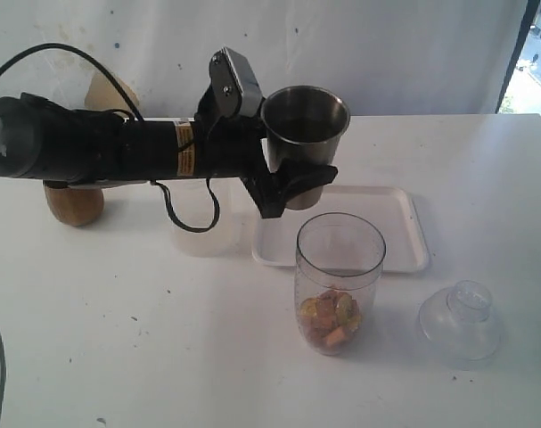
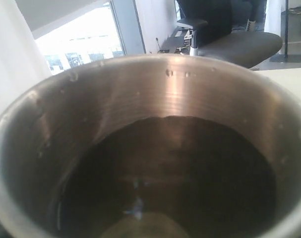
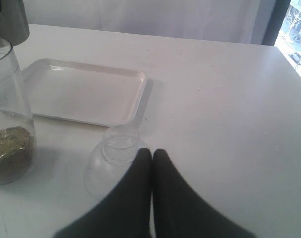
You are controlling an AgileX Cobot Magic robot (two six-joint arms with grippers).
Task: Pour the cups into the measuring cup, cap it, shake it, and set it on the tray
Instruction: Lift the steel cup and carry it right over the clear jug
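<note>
Left wrist view is filled by the steel tumbler (image 2: 175,89), seen down its mouth; whether anything lies in its dark bottom I cannot tell. The left gripper (image 1: 297,169) is clamped on the tumbler's side, jaws spread wide round it, holding it upright in the air. Below those jaws and a little to one side stands the measuring cup (image 1: 340,267), uncapped, with coloured pieces (image 1: 331,319) at its bottom. The tray (image 1: 404,214) lies just behind it.

The step in hand looks like the tumbler's pour. The next move calls for bringing its rim over the measuring cup's mouth and tipping, clear of the plastic wall.

The right gripper (image 3: 151,153) has its jaws pressed together, holding nothing. The clear cap (image 3: 110,158) sits right at their tips, touching or not I cannot tell, with the tray farther ahead.
</note>
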